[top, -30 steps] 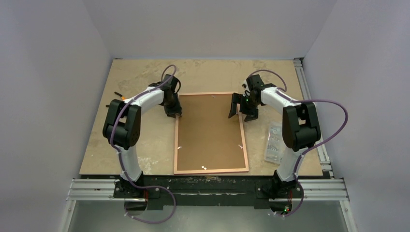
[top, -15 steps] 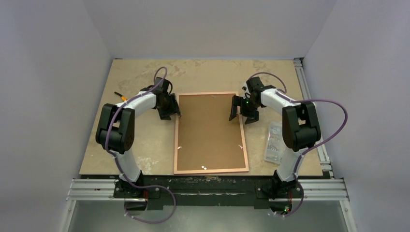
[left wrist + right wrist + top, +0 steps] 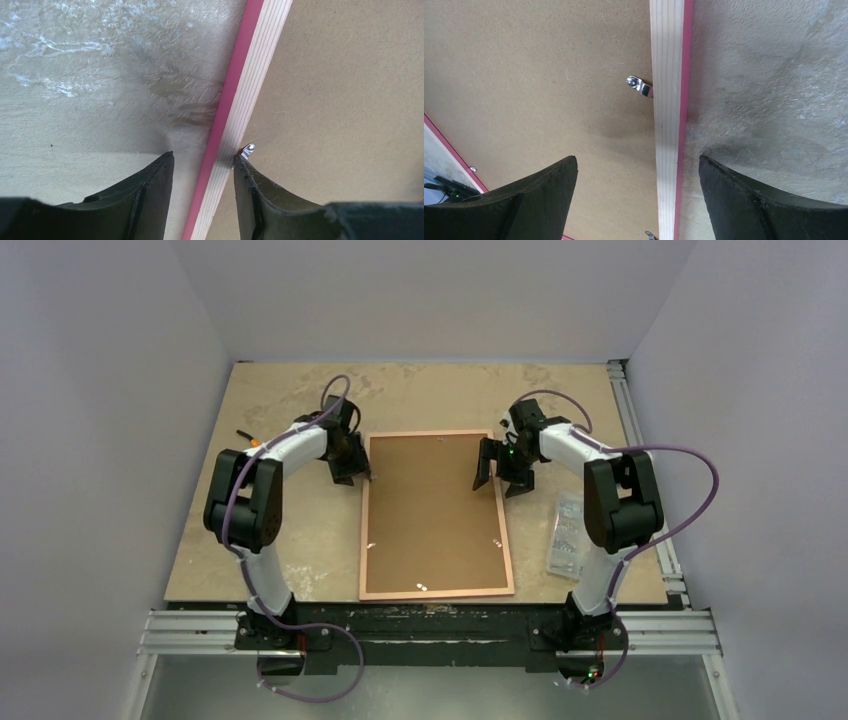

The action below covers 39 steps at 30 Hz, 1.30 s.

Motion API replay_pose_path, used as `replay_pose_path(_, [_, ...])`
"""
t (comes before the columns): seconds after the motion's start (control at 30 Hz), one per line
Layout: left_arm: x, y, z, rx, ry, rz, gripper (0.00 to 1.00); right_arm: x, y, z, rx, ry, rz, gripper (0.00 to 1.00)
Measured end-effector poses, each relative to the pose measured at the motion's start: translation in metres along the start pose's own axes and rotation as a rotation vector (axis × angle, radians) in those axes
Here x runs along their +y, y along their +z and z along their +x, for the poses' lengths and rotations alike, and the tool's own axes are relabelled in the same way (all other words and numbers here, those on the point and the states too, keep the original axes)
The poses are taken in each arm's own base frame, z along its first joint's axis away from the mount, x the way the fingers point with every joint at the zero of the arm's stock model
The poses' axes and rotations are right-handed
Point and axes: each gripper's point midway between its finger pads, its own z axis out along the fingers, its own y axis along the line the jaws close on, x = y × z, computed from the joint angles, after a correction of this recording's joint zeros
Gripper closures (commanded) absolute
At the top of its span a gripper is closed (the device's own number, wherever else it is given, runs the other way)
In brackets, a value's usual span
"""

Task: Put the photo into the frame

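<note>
The frame [image 3: 364, 530] lies face down on the table, pale wood back up, pink edge showing, with a brown backing board [image 3: 435, 510] inside it. The photo is hidden. My left gripper [image 3: 352, 472] is at the frame's left rail [image 3: 250, 75]; in its wrist view the gripper [image 3: 202, 156] is open, straddling the rail, the right finger against a metal tab [image 3: 247, 149]. My right gripper [image 3: 503, 472] hangs open over the right rail [image 3: 666, 100]. In its own view the gripper [image 3: 637, 158] stands wide, with another tab [image 3: 638, 84] ahead.
A clear plastic packet [image 3: 567, 532] lies right of the frame beside the right arm. A small orange and black item [image 3: 248, 437] rests at the table's left edge. Metal rails [image 3: 640, 440] run along the right side.
The left arm swung its elbow outward and its gripper shifted slightly left along the frame's left rail, jaws now wider apart. The right arm and the frame have not moved.
</note>
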Motion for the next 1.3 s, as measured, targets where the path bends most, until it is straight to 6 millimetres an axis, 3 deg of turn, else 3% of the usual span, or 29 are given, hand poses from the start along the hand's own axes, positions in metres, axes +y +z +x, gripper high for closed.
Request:
replay_pose_path(0.27, [-0.004,0.0,0.0,0.026,0.07,-0.108,0.56,0.0,0.0,0.0,0.0,-0.004,0.0,0.11])
replay_pose_path(0.4, [-0.004,0.001,0.001,0.044,0.079,-0.13,0.61,0.0,0.0,0.0,0.001,-0.006,-0.001,0.11])
replay_pose_path(0.47, [-0.005,0.001,0.001,0.045,0.091,-0.138,0.65,0.0,0.0,0.0,0.001,-0.006,-0.002,0.11])
replay_pose_path(0.7, [-0.015,0.001,0.002,0.05,0.172,-0.194,0.94,0.001,0.0,0.001,0.004,-0.006,-0.009,0.11])
replay_pose_path(0.87, [-0.016,0.001,0.002,0.043,0.24,-0.295,0.98,0.004,0.0,0.002,0.009,-0.006,-0.023,0.11])
replay_pose_path(0.97, [-0.015,0.0,0.002,0.039,0.262,-0.329,0.89,0.004,0.0,0.002,0.01,-0.006,-0.024,0.11])
replay_pose_path(1.2, [-0.012,-0.006,0.006,0.01,0.245,-0.277,0.48,0.004,-0.001,0.002,0.009,-0.006,-0.025,0.11])
replay_pose_path(1.3, [-0.003,-0.014,0.017,0.026,0.187,-0.207,0.41,0.005,-0.002,0.002,0.006,-0.007,-0.027,0.12])
